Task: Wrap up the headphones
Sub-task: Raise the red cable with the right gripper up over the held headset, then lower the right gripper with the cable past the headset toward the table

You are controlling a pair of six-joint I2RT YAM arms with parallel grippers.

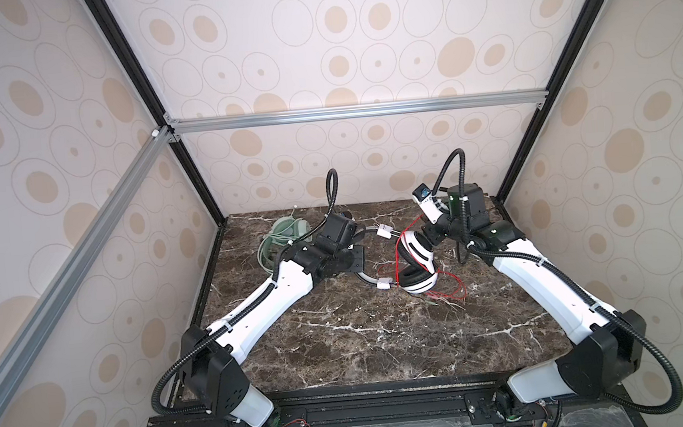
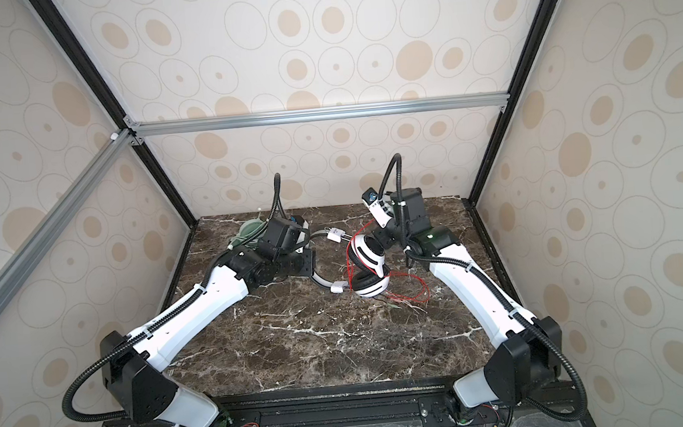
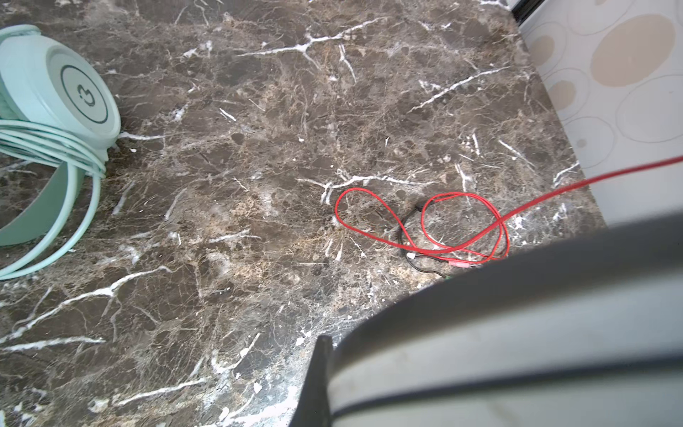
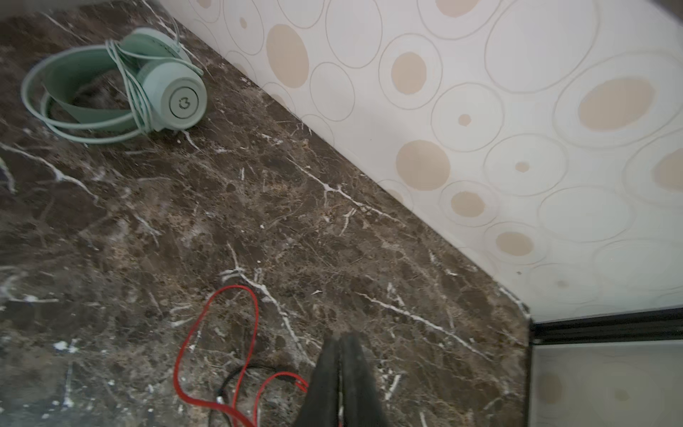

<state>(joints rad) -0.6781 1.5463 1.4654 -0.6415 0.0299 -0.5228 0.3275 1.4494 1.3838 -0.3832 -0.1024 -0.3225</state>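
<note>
Nearest, the brown marble table (image 1: 341, 339) is crossed by white veins. Further in, just right of centre, loose loops of the thin red cable (image 1: 448, 291) are spread on the marble beside the white-and-black headset (image 1: 417, 267), which is held up over mid-table in both top views. Its 2 earcups are set at an angle, the near one hanging in the air and the far one tilted up. Its headband (image 1: 366, 280) is arched to the left, where it is clamped by the left gripper (image 1: 359, 259), whose jaws are closed on it. Beyond the headset, the right gripper (image 4: 339, 338) is seen with its jaws narrow, nearly together. The red cable is led up to them, but whether it is pinched cannot be told. Farthest, in the far-left corner, the mint-green headset (image 4: 177, 100) is laid on its side, well apart from the rest, with the pale green cable (image 4: 127, 85) wound around it.
</note>
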